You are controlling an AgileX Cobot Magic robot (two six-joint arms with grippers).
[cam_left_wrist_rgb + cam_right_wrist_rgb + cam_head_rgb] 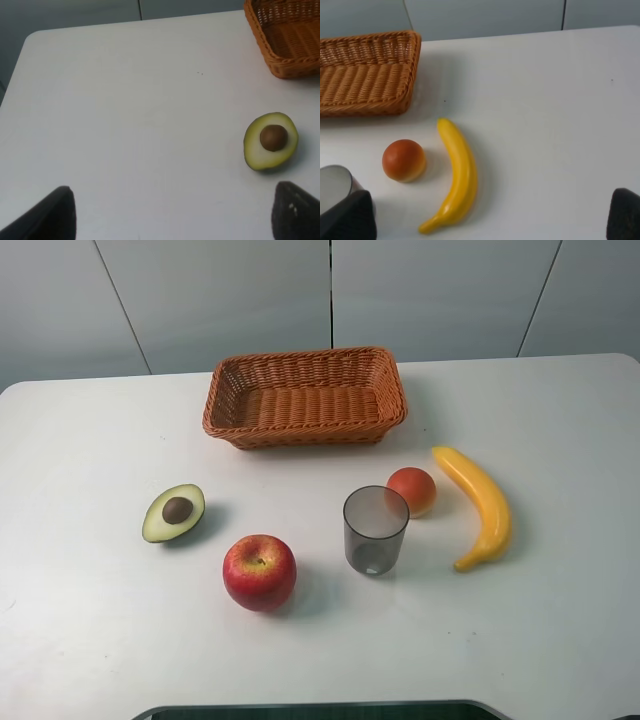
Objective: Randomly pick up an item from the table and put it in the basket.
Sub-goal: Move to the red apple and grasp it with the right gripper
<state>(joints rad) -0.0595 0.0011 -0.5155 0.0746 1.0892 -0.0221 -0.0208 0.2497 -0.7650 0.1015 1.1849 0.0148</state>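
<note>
The red apple (259, 572) with a yellowish patch sits on the white table (90, 430) near the front, left of centre. It shows in the exterior view only. The orange-brown wicker basket (300, 436) stands empty at the back centre; a corner of it shows in the left wrist view (287, 55) and in the right wrist view (395, 102). My left gripper (175, 220) is open and empty above bare table, with a halved avocado beside one finger (295, 210). My right gripper (487, 220) is open and empty near a banana. Neither gripper shows in the exterior view.
A halved avocado (174, 512) (270, 140) lies left of the apple. A grey translucent cup (375, 530) (334, 184) stands right of the apple. A small orange-red fruit (412, 491) (403, 160) and a banana (478, 504) (456, 175) lie further right.
</note>
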